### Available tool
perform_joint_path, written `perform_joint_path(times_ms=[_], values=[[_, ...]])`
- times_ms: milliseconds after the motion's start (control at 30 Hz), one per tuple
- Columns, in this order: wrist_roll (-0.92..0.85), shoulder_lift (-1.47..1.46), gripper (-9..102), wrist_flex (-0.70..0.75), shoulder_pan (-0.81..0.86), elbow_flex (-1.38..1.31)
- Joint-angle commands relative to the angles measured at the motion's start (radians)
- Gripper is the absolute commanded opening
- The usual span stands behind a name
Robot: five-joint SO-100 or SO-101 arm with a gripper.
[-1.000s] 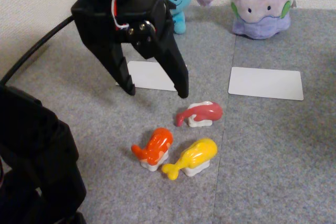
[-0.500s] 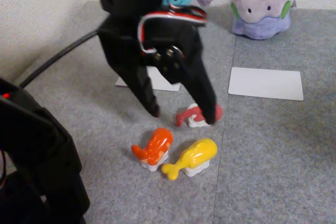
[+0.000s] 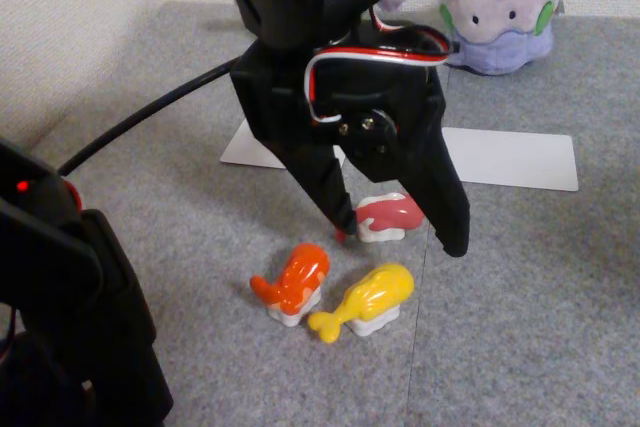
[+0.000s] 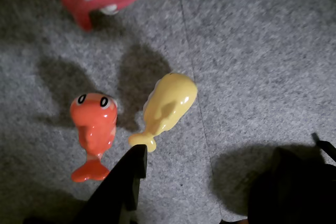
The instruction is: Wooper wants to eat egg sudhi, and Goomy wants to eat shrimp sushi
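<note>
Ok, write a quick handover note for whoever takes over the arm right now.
Gripper: open, holding nothing, fingers above the mat either side of the pink sushi.
Egg sushi and shrimp sushi: side by side on the mat, untouched.
Goomy: at the back, white card in front. Wooper is mostly hidden behind the arm.
Done: nothing delivered.
Left: egg to Wooper, shrimp to Goomy.

- You get soft, even room light in the fixed view, slightly grainy.
- In your wrist view, dark shadows fall on the carpet; near gripper parts blur.
</note>
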Motion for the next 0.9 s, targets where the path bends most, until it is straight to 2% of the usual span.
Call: perform_joint_path(times_ms=[0,467,700,867], values=[[0.031,-0.014,28,-0.012,-0.026,-0.006],[0.052,-0.337,28,-0.176,-0.049,-0.006],[0.052,-0.39,28,-0.189,-0.049,0.003],[0.054,-0.387,28,-0.298,-0.044,0.089]])
